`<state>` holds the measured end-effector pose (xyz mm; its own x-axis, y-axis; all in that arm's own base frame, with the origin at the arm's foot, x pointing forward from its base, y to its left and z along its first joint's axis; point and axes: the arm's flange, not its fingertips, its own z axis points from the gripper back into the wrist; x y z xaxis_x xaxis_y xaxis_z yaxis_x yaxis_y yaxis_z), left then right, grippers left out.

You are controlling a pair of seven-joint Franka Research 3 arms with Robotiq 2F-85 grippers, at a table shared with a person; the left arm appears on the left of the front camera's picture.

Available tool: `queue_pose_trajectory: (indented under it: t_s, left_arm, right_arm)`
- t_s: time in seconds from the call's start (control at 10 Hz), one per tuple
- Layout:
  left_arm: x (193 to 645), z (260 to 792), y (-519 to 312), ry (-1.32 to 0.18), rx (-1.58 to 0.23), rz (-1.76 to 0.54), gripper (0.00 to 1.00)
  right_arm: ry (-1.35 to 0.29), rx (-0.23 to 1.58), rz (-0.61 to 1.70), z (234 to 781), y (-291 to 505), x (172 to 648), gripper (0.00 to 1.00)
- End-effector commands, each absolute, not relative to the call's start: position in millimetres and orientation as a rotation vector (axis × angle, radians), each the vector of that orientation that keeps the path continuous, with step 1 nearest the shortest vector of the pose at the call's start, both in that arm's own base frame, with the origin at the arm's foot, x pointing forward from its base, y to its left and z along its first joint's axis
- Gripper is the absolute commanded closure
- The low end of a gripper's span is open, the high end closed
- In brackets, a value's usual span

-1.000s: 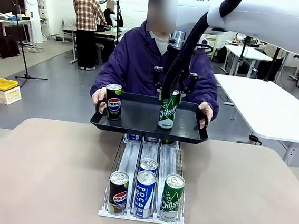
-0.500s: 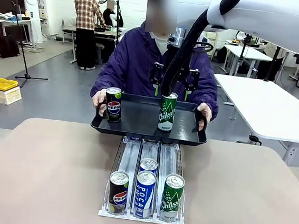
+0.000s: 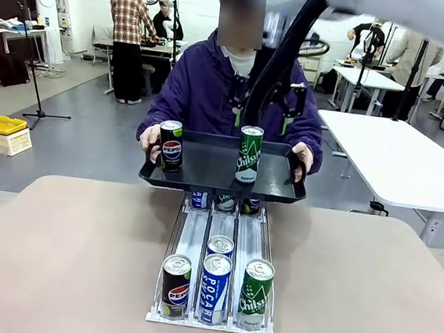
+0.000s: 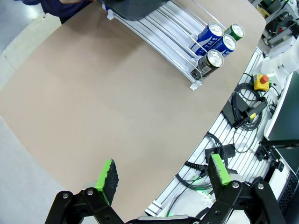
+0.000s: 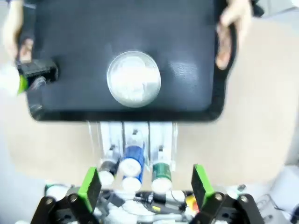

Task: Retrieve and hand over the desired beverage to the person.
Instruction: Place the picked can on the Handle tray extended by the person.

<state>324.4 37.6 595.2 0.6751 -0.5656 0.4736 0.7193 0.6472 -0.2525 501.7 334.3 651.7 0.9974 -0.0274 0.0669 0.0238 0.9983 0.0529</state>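
The person in a purple jacket holds a black tray by both ends over the table's far edge. On it stand a green Chilsung can and a black Pepsi can. My right gripper hangs open above and behind the green can, touching nothing. In the right wrist view the green can's silver top sits well below my right gripper, with the person's hand on the tray's rim. My left gripper is open over the bare table's edge.
A white can rack lies at the table's middle, with a Pepsi can, two blue Pocari cans and a green can at its near end. The rack lies far from the left gripper. Cables and an emergency button lie beyond the table's edge.
My right gripper has let go of the green can and risen clear of it. The person has drawn the tray slightly back and up.
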Motion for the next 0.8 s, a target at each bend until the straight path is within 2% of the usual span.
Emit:
queue_pose_trajectory:
  t_s: [0.0,0.4,0.7]
  left_arm:
    - [323.9,596.0,39.8,-0.375,-0.453,-0.764,0.00]
    - [323.9,596.0,39.8,-0.375,-0.453,-0.764,0.00]
    - [323.9,596.0,39.8,-0.375,-0.453,-0.764,0.00]
  right_arm:
    - [-0.101,0.041,-0.067,657.0,298.1,440.8,0.00]
    - [-0.213,0.104,0.134,633.1,245.7,357.3,0.00]
    - [-0.238,0.140,0.135,620.6,224.0,337.1,0.00]
